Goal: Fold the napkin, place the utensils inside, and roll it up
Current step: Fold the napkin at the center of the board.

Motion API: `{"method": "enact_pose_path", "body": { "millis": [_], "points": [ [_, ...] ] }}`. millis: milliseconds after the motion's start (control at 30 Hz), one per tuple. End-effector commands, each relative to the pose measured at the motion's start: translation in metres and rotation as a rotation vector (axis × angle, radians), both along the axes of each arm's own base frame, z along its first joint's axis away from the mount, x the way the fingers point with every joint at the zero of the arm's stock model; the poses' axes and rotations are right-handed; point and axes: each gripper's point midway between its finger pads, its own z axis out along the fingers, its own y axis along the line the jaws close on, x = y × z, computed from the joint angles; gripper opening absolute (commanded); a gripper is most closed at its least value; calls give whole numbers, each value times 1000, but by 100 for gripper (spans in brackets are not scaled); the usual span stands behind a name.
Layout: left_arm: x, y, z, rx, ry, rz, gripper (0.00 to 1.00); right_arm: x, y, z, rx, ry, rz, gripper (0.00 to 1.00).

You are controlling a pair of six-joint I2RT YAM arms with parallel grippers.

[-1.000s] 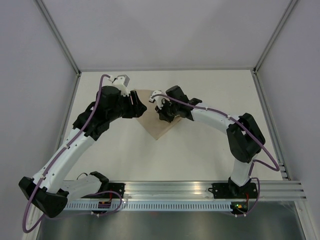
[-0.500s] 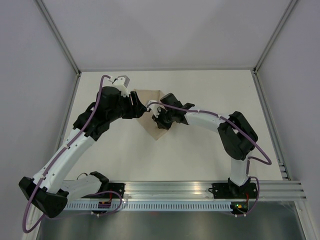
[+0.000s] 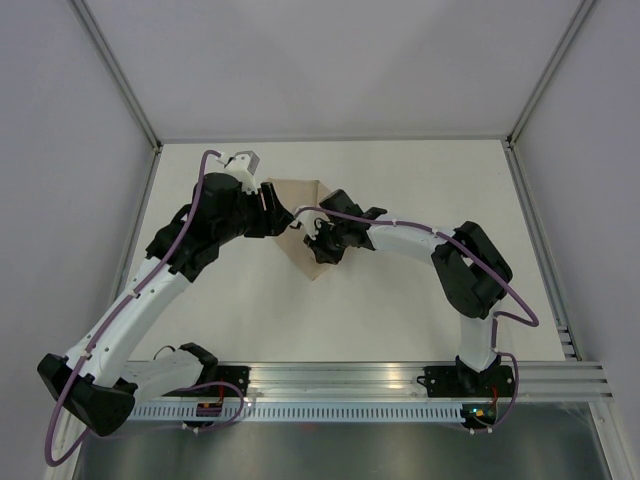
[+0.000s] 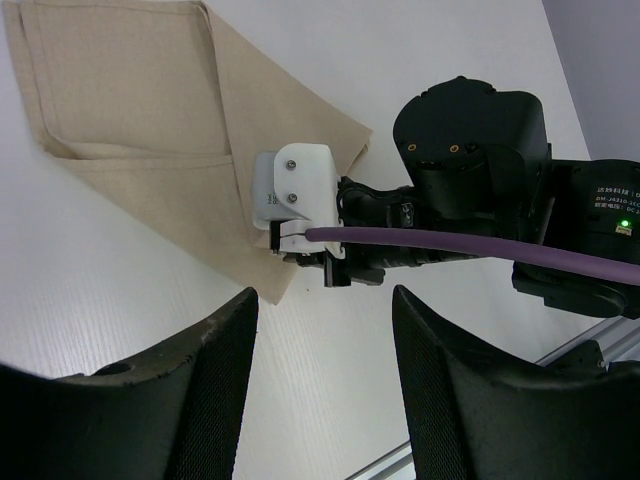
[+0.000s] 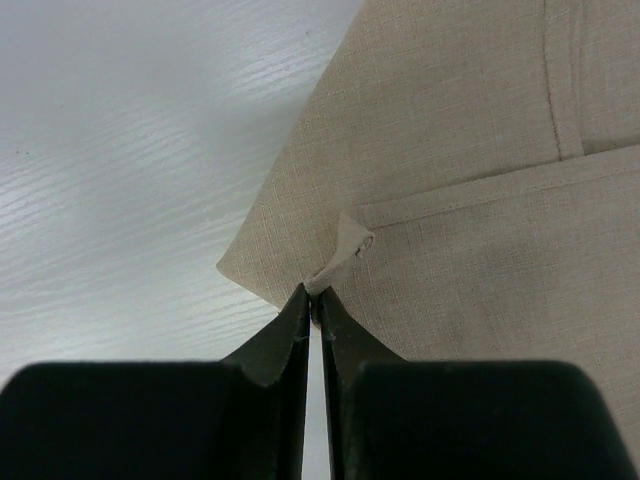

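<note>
Surface: white wood-grain surface; plain tan-beige cloth napkin lies folded at its middle.
Writing: sticker on the right arm, unreadable.
Right gripper: jaws clamped on a napkin flap, lower than before.
Left gripper: jaws apart, near the napkin.

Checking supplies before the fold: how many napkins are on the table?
1. The napkin lies far-centre on the table, between the left arm and the right arm, pinched near one corner by the right claw. The arms hide part of it.
</note>
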Motion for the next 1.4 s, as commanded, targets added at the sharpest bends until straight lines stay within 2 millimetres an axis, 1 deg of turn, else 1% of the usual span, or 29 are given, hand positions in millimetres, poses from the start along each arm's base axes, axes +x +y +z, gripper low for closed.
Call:
{"method": "enact_pose_path", "body": {
  "millis": [0, 133, 267, 300, 333, 367, 467, 567, 700, 733, 767, 800, 867, 967, 1067, 1100, 1167, 1200, 1233, 1267, 1333, 1367],
  "points": [
    [1, -2, 11, -13, -38, -11, 62, -10, 8, 2, 24, 26, 63, 13],
    [2, -2, 12, -8, -44, -13, 62, -15, 11, 4, 31, 50, 82, 13],
    [2, -2, 14, -7, -51, -19, 62, -18, 11, 1, 27, 63, 91, 14],
    [2, -2, 15, -7, -50, -19, 62, -18, 11, 2, 29, 67, 91, 16],
    [2, -2, 15, -8, -51, -20, 62, -20, 11, 2, 28, 75, 94, 21],
    [2, -3, 15, -8, -51, -21, 62, -21, 13, 2, 32, 83, 98, 23],
    [2, -3, 16, -8, -51, -21, 63, -21, 15, 4, 39, 92, 100, 25],
    [2, -3, 18, -11, -55, -21, 64, -21, 17, 10, 48, 90, 101, 27],
    [3, -3, 21, -12, -61, -21, 64, -18, 22, 25, 82, 90, 103, 29],
    [3, -3, 23, -14, -65, -20, 65, -20, 24, 28, 92, 98, 112, 35],
    [3, -3, 23, -15, -67, -23, 65, -21, 25, 30, 100, 112, 109, 37],
    [3, -3, 24, -15, -69, -21, 66, -20, 27, 35, 113, 124, 109, 37],
    [3, -3, 25, -16, -72, -23, 66, -21, 29, 37, 118, 140, 108, 39],
    [4, -2, 31, -18, -86, -19, 66, -16, 28, 42, 127, 147, 92, 39],
    [5, 0, 33, -13, -95, -11, 67, -5, 20, 52, 153, 158, 56, 39],
    [6, 0, 33, -10, -98, -8, 67, 7, 10, 56, 162, 163, 18, 39],
    [9, -2, 33, -11, -106, -11, 67, 17, -2, 64, 185, 182, -12, 39],
    [10, -3, 33, -12, -108, -14, 67, 32, -17, 69, 202, 186, -58, 39],
    [11, -5, 32, -13, -106, -17, 67, 40, -25, 76, 217, 181, -82, 40],
    [15, -8, 29, -16, -107, -22, 67, 56, -44, 79, 233, 179, -138, 40],
    [21, -10, 23, -18, -97, -6, 67, 77, -66, 84, 230, 147, -224, 41],
    [24, -9, 16, -16, -83, 12, 67, 90, -77, 83, 216, 116, -278, 41]
  ]
}}
